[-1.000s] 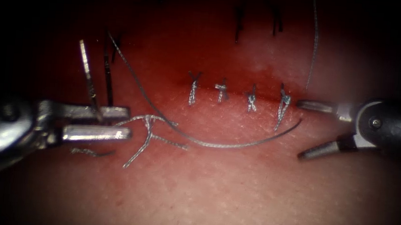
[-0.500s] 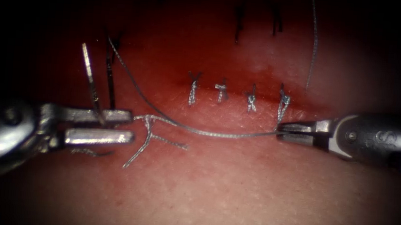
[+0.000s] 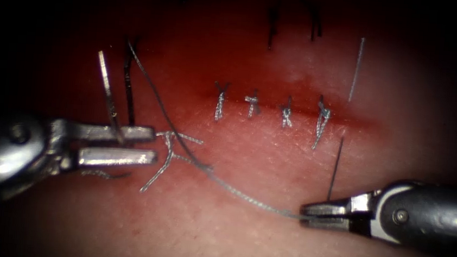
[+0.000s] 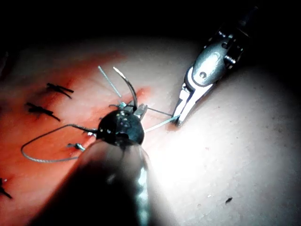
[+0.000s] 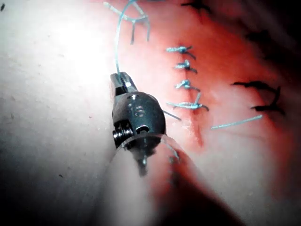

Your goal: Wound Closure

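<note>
Left of cut, needle in left tool, thread in right tool

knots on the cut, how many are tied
4, in a row along the cut: far left, next, third, rightmost. A loose tangle of thread by the left claw is not counted.

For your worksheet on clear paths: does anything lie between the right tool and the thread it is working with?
Nothing visible does. The right tool is shut directly on the thread, below the cut. The left tool holds the needle, clear of the tissue.
</note>
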`<state>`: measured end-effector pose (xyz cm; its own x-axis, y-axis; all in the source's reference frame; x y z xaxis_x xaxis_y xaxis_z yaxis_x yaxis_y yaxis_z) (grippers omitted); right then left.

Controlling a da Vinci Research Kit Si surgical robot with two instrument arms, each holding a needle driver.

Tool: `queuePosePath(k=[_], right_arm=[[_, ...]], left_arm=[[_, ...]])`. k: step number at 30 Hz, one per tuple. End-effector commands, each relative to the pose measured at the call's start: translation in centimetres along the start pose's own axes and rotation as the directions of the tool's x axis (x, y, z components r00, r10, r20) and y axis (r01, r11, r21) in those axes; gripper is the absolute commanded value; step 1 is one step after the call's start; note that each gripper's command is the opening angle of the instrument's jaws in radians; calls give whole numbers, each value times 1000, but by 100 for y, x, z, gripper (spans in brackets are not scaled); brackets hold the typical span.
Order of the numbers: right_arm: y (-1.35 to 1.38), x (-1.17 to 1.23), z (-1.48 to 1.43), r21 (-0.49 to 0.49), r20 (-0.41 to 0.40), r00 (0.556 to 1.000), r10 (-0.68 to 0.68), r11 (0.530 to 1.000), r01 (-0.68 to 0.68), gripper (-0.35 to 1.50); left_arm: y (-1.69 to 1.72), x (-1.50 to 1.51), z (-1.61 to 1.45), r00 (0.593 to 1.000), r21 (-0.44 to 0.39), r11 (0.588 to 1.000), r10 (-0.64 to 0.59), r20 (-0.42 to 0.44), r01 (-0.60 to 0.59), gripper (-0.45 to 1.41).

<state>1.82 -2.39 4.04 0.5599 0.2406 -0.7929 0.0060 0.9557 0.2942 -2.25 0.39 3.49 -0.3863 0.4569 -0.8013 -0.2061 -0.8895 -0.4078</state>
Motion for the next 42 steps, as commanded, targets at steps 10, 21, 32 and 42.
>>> queuePosePath(k=[10,21,32,42], right_arm=[[-4,4,10,35,-27,1000,-14,999,15,12],[59,-26,-70,-191,-132,985,110,972,-134,111],[128,-79,-50,-273,-360,631,687,569,-775,91],[149,-112,-19,-269,-387,497,777,420,-867,83]], left_arm=[[-3,1,7,1000,1,1000,2,-1,-2,-25],[0,3,6,1000,-1,1000,12,-2,-12,-25],[3,3,11,1000,-2,1000,14,-6,-14,-25],[5,3,16,1000,-5,1000,15,-10,-15,-25]])
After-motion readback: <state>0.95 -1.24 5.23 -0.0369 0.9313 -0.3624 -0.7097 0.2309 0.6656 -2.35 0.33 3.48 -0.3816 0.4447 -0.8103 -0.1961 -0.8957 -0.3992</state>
